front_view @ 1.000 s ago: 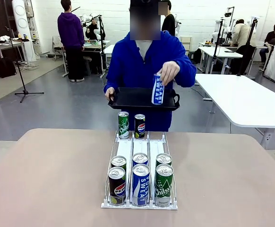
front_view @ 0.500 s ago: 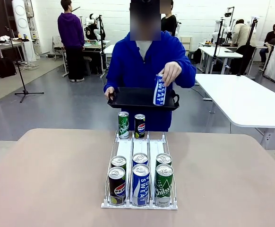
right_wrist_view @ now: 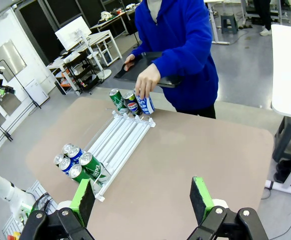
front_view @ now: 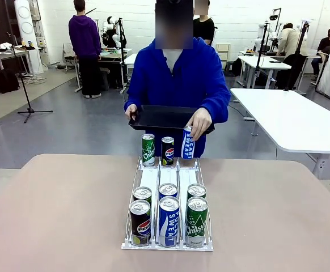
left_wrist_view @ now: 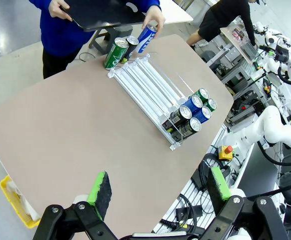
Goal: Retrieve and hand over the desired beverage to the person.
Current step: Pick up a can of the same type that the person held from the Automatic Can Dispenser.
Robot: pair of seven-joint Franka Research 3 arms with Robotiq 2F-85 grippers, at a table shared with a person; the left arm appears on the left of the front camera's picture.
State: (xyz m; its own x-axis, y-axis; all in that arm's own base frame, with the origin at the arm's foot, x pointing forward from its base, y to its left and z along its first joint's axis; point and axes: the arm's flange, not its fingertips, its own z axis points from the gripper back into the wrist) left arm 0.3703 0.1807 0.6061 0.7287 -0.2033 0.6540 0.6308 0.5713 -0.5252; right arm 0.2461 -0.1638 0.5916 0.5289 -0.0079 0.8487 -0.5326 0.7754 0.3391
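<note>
The person (front_view: 176, 73) in the blue hoodie stands at the far side of the counter (front_view: 57, 215). One hand (front_view: 199, 123) holds a blue and white can (front_view: 188, 144) by its top, a little tilted, at the far end of the right lane of the white rack (front_view: 151, 178), just beside a dark can (front_view: 168, 151) and a green can (front_view: 148, 149). The other hand (front_view: 131, 111) holds a black tray (front_view: 159, 118). Six more cans (front_view: 169, 218) stand at the near end of the rack (two in each lane). The left gripper (left_wrist_view: 159, 185) hangs above the counter with its fingers apart and nothing between them. The right gripper (right_wrist_view: 142, 195) is the same, wide apart and holding nothing.
</note>
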